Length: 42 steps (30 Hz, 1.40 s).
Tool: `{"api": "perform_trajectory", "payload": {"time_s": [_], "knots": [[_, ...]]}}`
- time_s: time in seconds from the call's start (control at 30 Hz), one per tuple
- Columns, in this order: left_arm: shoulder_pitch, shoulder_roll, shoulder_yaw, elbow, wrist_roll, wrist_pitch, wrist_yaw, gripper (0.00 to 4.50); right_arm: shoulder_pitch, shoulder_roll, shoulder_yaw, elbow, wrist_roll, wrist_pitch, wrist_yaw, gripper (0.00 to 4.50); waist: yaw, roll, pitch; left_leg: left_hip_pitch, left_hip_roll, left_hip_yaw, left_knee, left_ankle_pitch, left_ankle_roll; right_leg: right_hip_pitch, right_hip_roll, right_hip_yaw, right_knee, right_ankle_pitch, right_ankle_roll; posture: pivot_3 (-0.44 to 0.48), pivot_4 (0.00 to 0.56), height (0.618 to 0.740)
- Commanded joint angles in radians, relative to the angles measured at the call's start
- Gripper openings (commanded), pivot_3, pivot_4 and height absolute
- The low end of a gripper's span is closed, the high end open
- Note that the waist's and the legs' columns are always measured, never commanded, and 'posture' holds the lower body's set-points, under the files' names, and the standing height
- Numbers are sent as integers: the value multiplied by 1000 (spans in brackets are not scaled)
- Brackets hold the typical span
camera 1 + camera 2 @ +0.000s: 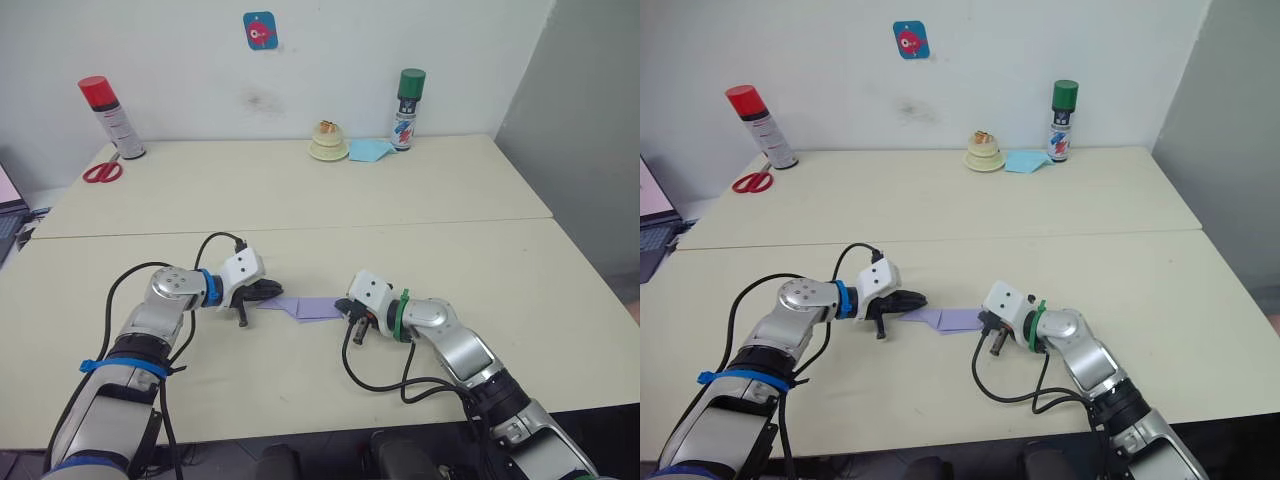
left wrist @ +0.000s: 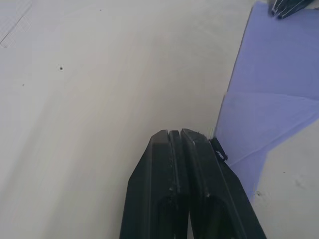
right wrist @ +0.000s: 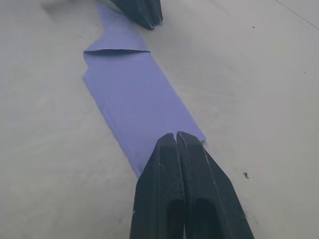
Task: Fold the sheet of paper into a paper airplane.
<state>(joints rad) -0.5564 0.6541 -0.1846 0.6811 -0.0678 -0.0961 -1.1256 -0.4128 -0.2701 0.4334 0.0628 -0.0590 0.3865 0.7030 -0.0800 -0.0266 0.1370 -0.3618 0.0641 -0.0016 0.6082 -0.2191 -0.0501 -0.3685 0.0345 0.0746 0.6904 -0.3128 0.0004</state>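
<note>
The lavender sheet of paper (image 1: 312, 308) lies flat on the near table, folded into a narrow strip with a pointed flap toward my left. My left gripper (image 1: 276, 293) is shut, its tip down at the paper's pointed left end; in the left wrist view the fingertips (image 2: 180, 135) sit just beside the paper's edge (image 2: 269, 99). My right gripper (image 1: 344, 306) is also shut, and its tip (image 3: 177, 137) rests on the strip's other end (image 3: 134, 94). Nothing shows clamped between either pair of fingers.
On the far table stand a red-capped spray can (image 1: 112, 118), red scissors (image 1: 102, 172), a small cream stacked object (image 1: 328, 142), a cyan paper piece (image 1: 370, 150) and a green-capped can (image 1: 407, 110). A laptop edge (image 1: 8, 205) shows at the far left. A seam (image 1: 300, 228) joins the tables.
</note>
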Motion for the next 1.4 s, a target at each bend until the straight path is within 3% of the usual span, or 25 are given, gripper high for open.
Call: {"api": "perform_trajectory", "payload": {"time_s": [0.03, 0.27, 0.4, 0.53, 0.77, 1.03, 1.17, 1.4], "knots": [[81, 70, 12, 67, 42, 61, 4, 356, 20, -10, 12, 32, -15, 34, 4, 52, -7, 0, 0, 0, 0, 1, 0, 0, 0, 0, 0, 0, 2, 1, 2, 0, 150, 737], [75, 78, 152, -220, -150, 185, -52, 356, 12, -1, 15, 38, -18, 1, 17, 52, -8, -9, 11, -4, 1, 0, -4, 0, 0, -7, 2, -1, 4, 1, 1, 0, 150, 737], [87, 65, 140, -395, -170, 262, -45, 356, 9, -2, 13, 40, -20, -8, 20, 52, -3, -11, 12, -20, 1, -1, -1, 0, -1, -19, 1, -2, 4, 2, 3, 0, 150, 737], [119, 30, 85, -502, -146, 309, -26, 356, 8, -4, 14, 39, -22, -14, 22, 52, -3, -11, 12, -23, -1, 1, -1, 0, -2, -20, 0, -1, 1, 2, 3, 0, 150, 737], [161, -7, -11, -398, -34, 229, 4, 356, 0, 35, 12, 31, -5, -31, 17, 52, -3, -12, 14, -22, 0, -1, -1, -1, -2, -19, 0, -2, -1, 2, 3, 0, 150, 737], [150, -42, -2, -254, -31, 224, 13, 356, -12, 118, 34, 81, -13, -65, 7, 52, -3, -10, 14, -21, -1, -1, 0, -1, -2, -18, 0, -1, 0, 3, 4, 0, 150, 737], [160, -27, 25, -248, -55, 264, 10, 356, -37, 109, 54, 160, -57, -49, -10, 52, -5, -9, 13, -19, -1, 0, 0, -1, -2, -17, 0, -1, 0, 3, 5, 0, 150, 737], [217, 47, 62, -216, -35, 265, 31, 356, -30, 82, 61, 153, -57, -22, 4, 52, -9, -7, 11, -17, 0, 0, 0, -1, -2, -17, 0, -1, 1, 3, 5, 0, 150, 737]]}}
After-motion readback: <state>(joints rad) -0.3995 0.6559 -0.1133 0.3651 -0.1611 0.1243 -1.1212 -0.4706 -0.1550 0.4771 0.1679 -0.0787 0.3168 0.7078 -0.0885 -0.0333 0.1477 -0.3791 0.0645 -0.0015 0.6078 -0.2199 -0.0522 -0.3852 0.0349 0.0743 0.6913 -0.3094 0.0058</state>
